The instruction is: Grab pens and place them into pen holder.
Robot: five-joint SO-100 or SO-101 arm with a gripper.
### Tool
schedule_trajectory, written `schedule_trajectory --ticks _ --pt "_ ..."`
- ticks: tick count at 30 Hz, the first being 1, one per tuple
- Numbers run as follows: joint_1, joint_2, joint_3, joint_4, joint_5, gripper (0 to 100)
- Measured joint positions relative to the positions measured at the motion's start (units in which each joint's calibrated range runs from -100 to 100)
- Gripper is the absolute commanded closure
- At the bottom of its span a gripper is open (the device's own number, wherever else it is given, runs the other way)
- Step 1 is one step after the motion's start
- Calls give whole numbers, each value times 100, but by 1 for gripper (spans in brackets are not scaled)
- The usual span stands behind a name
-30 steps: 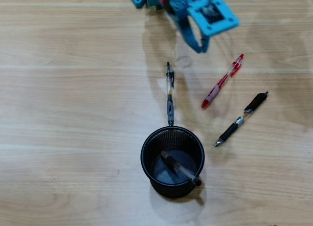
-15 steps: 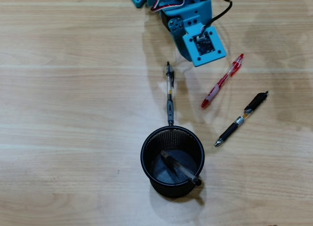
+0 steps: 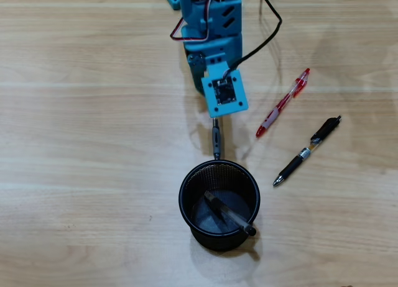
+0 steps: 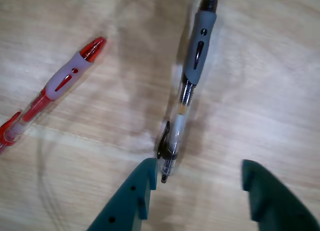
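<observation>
- No brand, label or readable writing on any pen, the holder or the arm.
- Gripper (image 4: 197, 178) spread wide in the wrist view, holding nothing; left finger (image 4: 137, 191) just beside the clicker end of a grey-grip pen (image 4: 192, 71) lying flat on the wooden table (image 4: 270, 91), contact hard to judge.
- Four pens counted overhead: red pen (image 3: 283, 102), black pen (image 3: 307, 151), a grey-grip one (image 3: 216, 140) under the blue arm (image 3: 211, 32), and one pen (image 3: 229, 215) leaning inside the black mesh holder (image 3: 186, 203).
- One holder, standing upright just below the arm.
</observation>
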Motion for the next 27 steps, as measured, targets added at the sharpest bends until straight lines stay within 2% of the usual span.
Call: schedule_trajectory --ticks 3,11,27 --pt "27 263 -80 0 0 80" --pt "9 831 -151 0 0 80" --pt "-189 2485 -1305 -43 0 80"
